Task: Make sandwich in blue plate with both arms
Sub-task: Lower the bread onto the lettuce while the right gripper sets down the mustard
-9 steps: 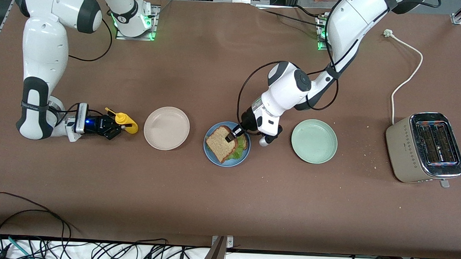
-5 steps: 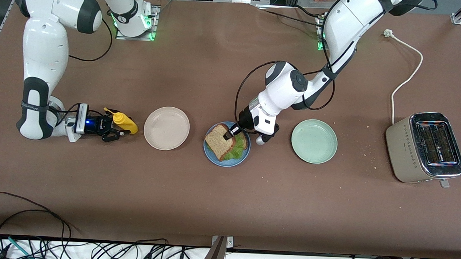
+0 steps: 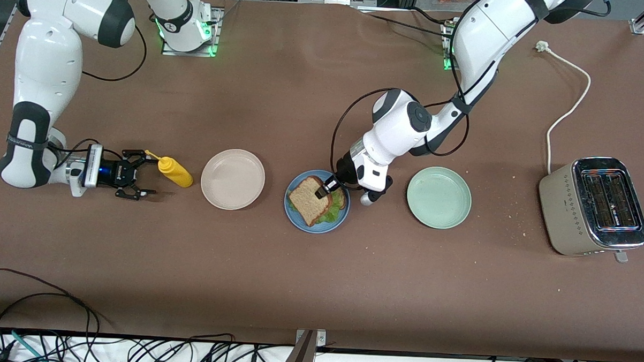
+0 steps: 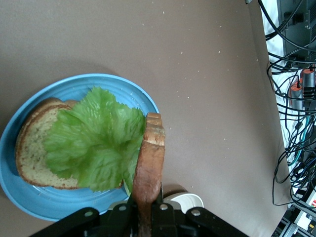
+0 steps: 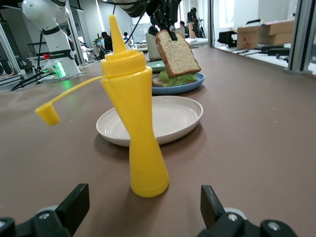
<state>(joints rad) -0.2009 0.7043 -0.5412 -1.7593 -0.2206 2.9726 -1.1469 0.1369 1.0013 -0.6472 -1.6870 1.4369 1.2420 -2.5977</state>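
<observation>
Left gripper (image 3: 320, 191) pinching the top bread slice (image 3: 309, 200) by its edge, slice tilted over the blue plate (image 3: 297, 220), not lying flat yet. Bottom slice (image 4: 34, 148) and lettuce (image 4: 96, 140) already in the plate, between the beige plate (image 3: 232, 178) and green plate (image 3: 438, 197). Right gripper (image 3: 135, 174) spread wide, low at the table, just beside the upright yellow squeeze bottle (image 3: 174, 171), not touching. Toaster (image 3: 593, 205) at the left arm's end.

No text, label, brand or number can be read on anything here.
</observation>
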